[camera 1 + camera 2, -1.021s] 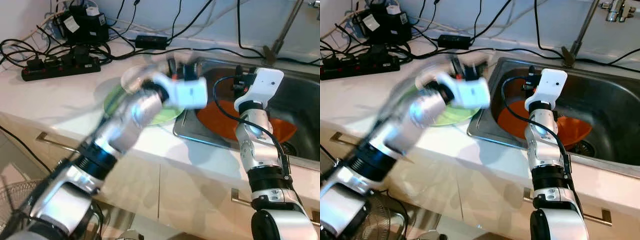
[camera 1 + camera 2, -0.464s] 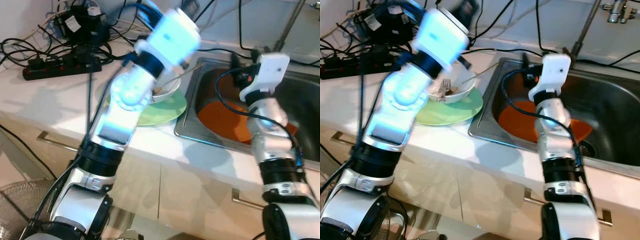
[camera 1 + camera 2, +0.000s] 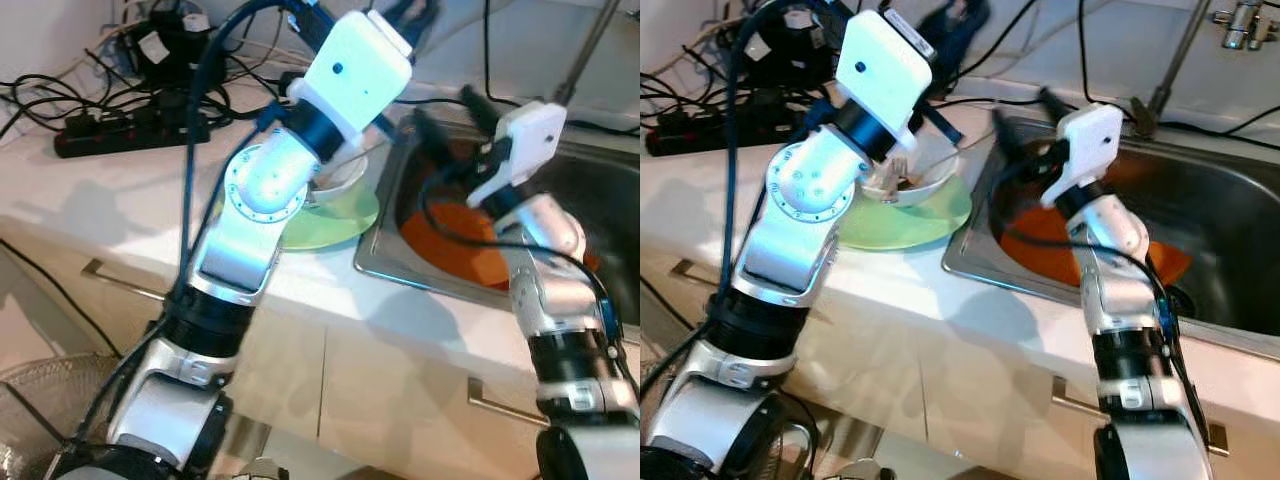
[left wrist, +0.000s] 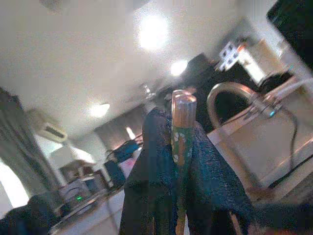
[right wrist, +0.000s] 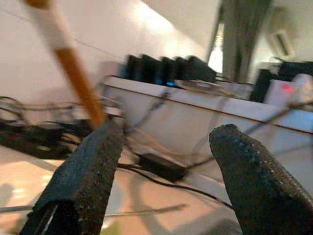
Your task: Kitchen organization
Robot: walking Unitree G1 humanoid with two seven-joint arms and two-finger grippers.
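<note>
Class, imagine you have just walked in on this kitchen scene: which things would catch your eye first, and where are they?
The left pincer, raised high above the counter, is shut on a pair of chopsticks. Below its arm a white bowl sits on a green plate beside the sink, where an orange plate lies. The right pincer hangs open over that sink.
</note>
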